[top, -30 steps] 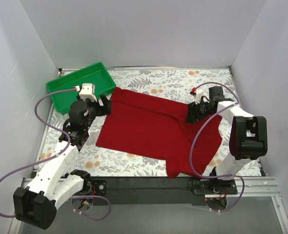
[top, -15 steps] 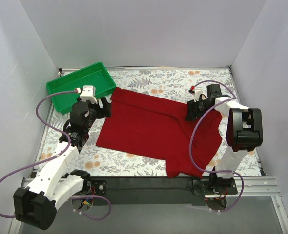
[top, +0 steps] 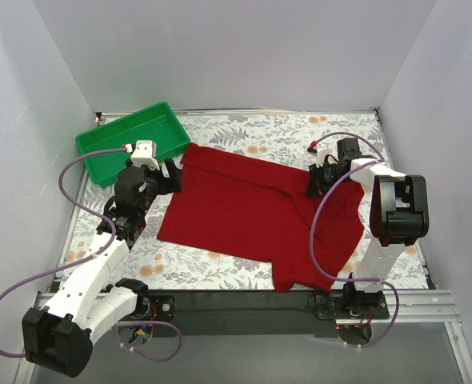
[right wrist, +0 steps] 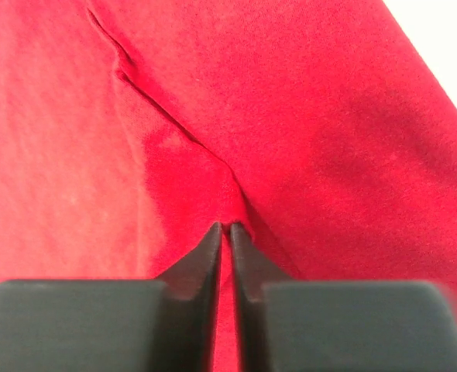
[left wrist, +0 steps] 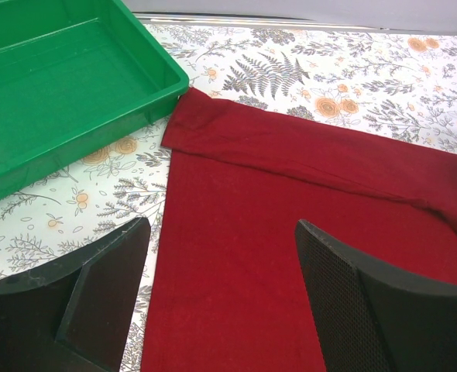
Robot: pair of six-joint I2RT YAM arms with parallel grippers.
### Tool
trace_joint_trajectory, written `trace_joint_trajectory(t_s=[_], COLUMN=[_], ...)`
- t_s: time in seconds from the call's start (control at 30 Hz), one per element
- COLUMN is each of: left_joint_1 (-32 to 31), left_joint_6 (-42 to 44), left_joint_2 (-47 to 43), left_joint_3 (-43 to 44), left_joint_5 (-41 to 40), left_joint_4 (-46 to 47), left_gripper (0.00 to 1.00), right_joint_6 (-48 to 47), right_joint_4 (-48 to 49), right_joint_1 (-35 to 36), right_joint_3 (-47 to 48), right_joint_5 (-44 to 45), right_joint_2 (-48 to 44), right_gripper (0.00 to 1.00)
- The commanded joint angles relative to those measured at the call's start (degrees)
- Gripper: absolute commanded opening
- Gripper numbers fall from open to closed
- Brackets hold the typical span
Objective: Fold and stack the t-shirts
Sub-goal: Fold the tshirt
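Observation:
A dark red t-shirt (top: 244, 212) lies spread on the flowered table, its top edge folded over and one part hanging toward the near edge. My right gripper (top: 313, 187) presses down at the shirt's right side. In the right wrist view its jaws (right wrist: 225, 227) are closed on a raised crease of the red t-shirt (right wrist: 329, 116). My left gripper (top: 172, 174) hovers over the shirt's left edge. In the left wrist view it (left wrist: 221, 232) stands open, its fingers straddling the edge of the t-shirt (left wrist: 290, 194) with nothing held.
A green plastic tray (top: 132, 138) sits at the back left, close to the shirt's folded corner; its rim (left wrist: 163, 81) shows in the left wrist view. White walls enclose the table on three sides. A purple cable loops from each arm.
My right gripper has closed from partly open onto a crease of the t-shirt, and its wrist has shifted slightly toward the back. The left arm has stayed put.

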Motion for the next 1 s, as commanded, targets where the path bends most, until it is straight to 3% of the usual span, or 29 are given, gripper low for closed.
trace_joint_trajectory(t_s=[0.0,0.03,0.33,0.6,0.67,0.77,0.97], left_joint_1=[-0.2,-0.2,-0.2,-0.2,-0.2,-0.2,-0.2], left_joint_6=[0.5,0.5,0.5,0.3,0.4,0.3,0.3], left_joint_2=[-0.4,-0.4,-0.4,-0.3,-0.4,-0.4,-0.3], left_joint_3=[0.1,0.1,0.1,0.1,0.1,0.0,0.0], left_joint_5=[-0.3,-0.2,0.0,0.0,-0.1,-0.1,0.1], left_joint_4=[-0.1,-0.1,-0.1,-0.1,-0.2,-0.2,0.0], left_gripper=[0.7,0.7,0.7,0.7,0.7,0.7,0.7], right_joint_6=[-1.1,-1.2,-8.5,-17.2,-18.5,-19.4,-23.9], right_joint_4=[0.3,0.3,-3.0,-10.2,-11.6,-12.5,-19.8], right_joint_1=[0.4,0.4,3.2,12.0,14.1,14.8,14.9], right_joint_3=[0.1,-0.3,-7.4,-9.9,-9.7,-9.3,-5.8], right_joint_5=[-2.4,-3.0,-9.3,-10.1,-9.1,-10.9,-17.2], right_joint_2=[-3.7,-4.3,-13.5,-14.6,-14.8,-16.5,-19.3], right_gripper=[0.06,0.01,0.01,0.02,0.25,0.36,0.47])
